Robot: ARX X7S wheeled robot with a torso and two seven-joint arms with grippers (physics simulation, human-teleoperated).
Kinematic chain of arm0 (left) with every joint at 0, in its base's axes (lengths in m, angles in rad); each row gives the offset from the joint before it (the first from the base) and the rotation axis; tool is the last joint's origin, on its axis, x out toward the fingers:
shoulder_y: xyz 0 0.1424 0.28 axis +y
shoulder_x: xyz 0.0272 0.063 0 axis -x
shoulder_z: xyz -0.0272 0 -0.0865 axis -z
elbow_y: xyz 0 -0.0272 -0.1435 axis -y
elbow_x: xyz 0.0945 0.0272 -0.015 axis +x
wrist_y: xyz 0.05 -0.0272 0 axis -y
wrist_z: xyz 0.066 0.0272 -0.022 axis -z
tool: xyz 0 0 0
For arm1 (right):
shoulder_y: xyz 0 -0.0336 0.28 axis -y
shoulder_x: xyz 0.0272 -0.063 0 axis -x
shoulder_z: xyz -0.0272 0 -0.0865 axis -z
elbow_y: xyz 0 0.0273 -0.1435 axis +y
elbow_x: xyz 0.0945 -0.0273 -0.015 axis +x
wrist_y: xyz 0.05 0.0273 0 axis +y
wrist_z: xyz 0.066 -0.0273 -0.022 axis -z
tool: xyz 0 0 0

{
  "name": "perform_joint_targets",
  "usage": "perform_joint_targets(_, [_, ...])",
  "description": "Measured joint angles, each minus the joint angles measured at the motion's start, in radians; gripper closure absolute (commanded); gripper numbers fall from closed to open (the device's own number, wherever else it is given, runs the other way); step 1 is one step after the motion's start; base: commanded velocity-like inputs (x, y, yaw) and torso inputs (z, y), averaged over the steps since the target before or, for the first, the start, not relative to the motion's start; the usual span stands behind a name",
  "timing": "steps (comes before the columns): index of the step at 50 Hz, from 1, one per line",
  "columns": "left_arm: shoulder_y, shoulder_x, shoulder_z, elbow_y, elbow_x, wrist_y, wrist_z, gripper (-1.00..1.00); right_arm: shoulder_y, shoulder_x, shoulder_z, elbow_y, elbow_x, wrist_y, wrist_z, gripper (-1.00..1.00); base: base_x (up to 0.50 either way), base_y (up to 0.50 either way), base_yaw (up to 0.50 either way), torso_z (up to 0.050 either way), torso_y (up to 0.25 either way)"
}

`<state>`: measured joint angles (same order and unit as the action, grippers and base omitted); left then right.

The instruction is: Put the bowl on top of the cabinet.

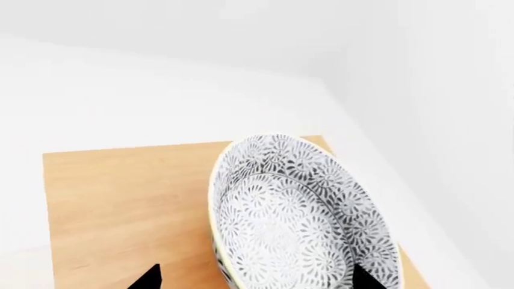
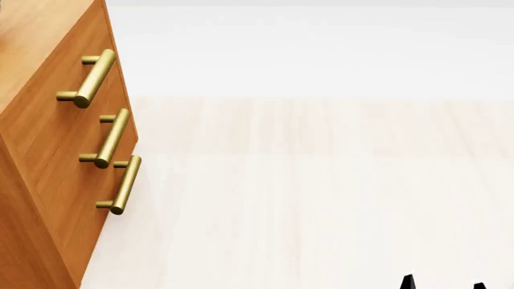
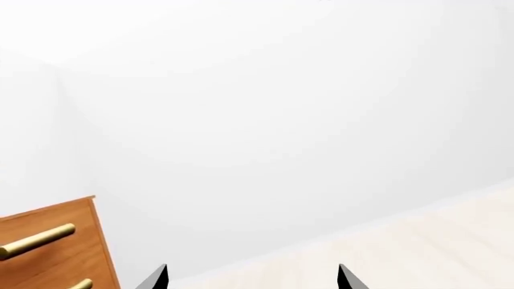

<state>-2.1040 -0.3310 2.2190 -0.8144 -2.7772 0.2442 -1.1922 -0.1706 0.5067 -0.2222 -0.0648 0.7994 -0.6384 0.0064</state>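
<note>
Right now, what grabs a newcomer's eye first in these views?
The patterned bowl dominates the left wrist view, tilted over the light wood cabinet top, with the left gripper fingertips either side of it. In the head view, the orange-brown cabinet stands at the left with three brass handles against a pale bare floor. The right gripper shows nothing between its fingertips.
</note>
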Motion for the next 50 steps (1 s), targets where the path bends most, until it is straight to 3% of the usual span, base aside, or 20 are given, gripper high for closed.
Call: perform_joint_targets(50, [-0.145,-0.021,0.084,0.323,0.260,0.144,-0.118,-1.00,0.013,-0.009,-0.005,0.007,-0.015,0.017,-0.003,-1.00,0.00,0.00,0.00,0.000,0.000])
